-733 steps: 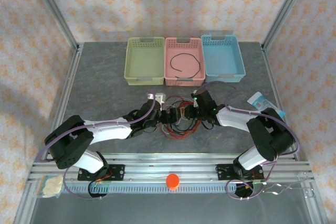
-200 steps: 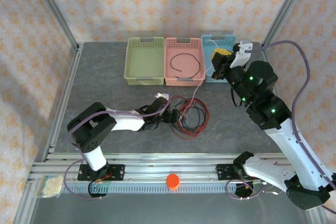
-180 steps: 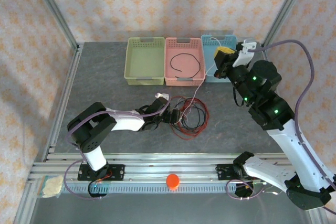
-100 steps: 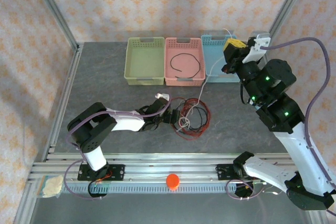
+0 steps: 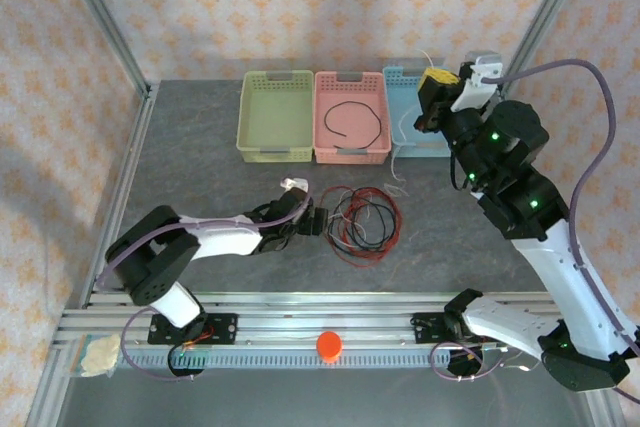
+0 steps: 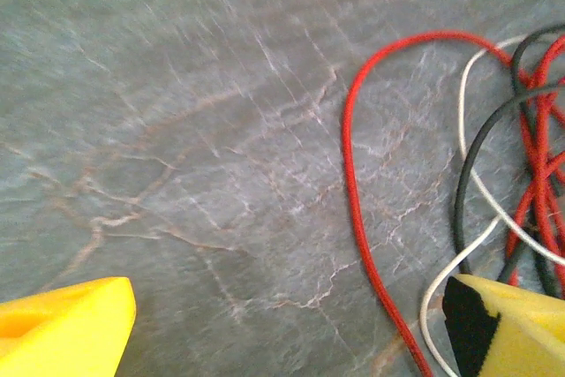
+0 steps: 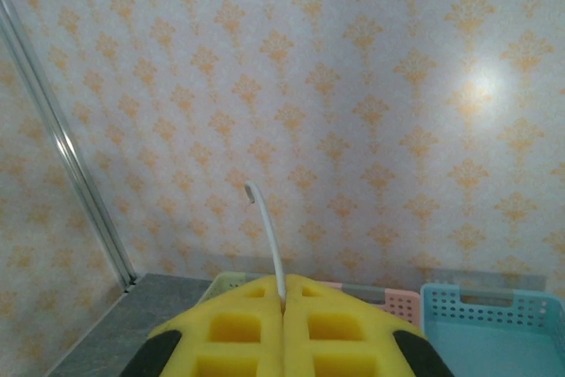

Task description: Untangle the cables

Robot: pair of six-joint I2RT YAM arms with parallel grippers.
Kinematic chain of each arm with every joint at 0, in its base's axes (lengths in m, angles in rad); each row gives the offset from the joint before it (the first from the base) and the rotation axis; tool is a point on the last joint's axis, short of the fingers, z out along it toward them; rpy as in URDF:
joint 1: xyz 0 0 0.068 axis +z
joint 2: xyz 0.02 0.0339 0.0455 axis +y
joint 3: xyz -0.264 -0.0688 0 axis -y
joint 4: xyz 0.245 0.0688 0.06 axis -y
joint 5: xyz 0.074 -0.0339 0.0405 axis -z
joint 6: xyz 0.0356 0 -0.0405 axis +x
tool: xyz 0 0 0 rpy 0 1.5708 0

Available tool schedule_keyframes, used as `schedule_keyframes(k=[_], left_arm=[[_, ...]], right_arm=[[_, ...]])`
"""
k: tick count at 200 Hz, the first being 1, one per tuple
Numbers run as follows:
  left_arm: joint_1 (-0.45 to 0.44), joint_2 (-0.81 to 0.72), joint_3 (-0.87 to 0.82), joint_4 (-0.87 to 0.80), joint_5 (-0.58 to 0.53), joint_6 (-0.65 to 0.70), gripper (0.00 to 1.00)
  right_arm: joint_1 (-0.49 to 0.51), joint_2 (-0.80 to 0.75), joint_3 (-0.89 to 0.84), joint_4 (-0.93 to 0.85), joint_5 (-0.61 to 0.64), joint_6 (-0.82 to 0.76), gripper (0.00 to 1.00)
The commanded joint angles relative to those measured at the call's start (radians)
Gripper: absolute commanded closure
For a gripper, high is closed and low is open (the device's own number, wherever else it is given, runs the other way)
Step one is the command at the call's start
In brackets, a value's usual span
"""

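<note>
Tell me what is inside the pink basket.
One thin black cable lies in the pink basket, curved in an open loop on its floor. Nothing else shows there. The basket's near wall may hide a narrow strip of floor right behind it.

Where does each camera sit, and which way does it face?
Top external: above, behind the arms, looking down at table; left arm, right arm show.
Left wrist: low, facing down at the cables; open left claw tips.
Right wrist: raised, facing the back wall; shut right claw pinching a white cable.
Shared: top and right wrist both show that white cable.
</note>
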Motion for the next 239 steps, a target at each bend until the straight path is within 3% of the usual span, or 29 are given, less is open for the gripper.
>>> schedule_keyframes(k=[1, 43, 110, 145, 192, 239], left_arm=[[0.005, -0.109, -0.014, -0.006, -0.059, 0.028, 0.07], [0.023, -0.247, 0.008, 0.032, 0.036, 0.080, 0.08], [0.078, -0.322, 0.085, 0.148, 0.338, 0.153, 0.08], [0.080, -0.256, 0.182, 0.194, 0.476, 0.204, 0.08], [0.081, -0.118, 0.299, 0.245, 0.517, 0.211, 0.08], [0.081, -0.016, 0.342, 0.348, 0.633, 0.148, 0.09]], right_arm=[[0.005, 0.010, 0.004, -0.011, 0.050, 0.003, 1.00], [0.005, 0.028, -0.031, 0.005, 0.041, 0.022, 1.00], [0.005, 0.050, -0.065, 0.055, 0.006, 0.062, 1.00], [0.005, 0.066, -0.066, 0.066, -0.051, 0.096, 1.00], [0.005, 0.065, -0.056, 0.079, -0.093, 0.131, 1.00], [0.006, 0.053, -0.043, 0.070, -0.123, 0.151, 1.00]])
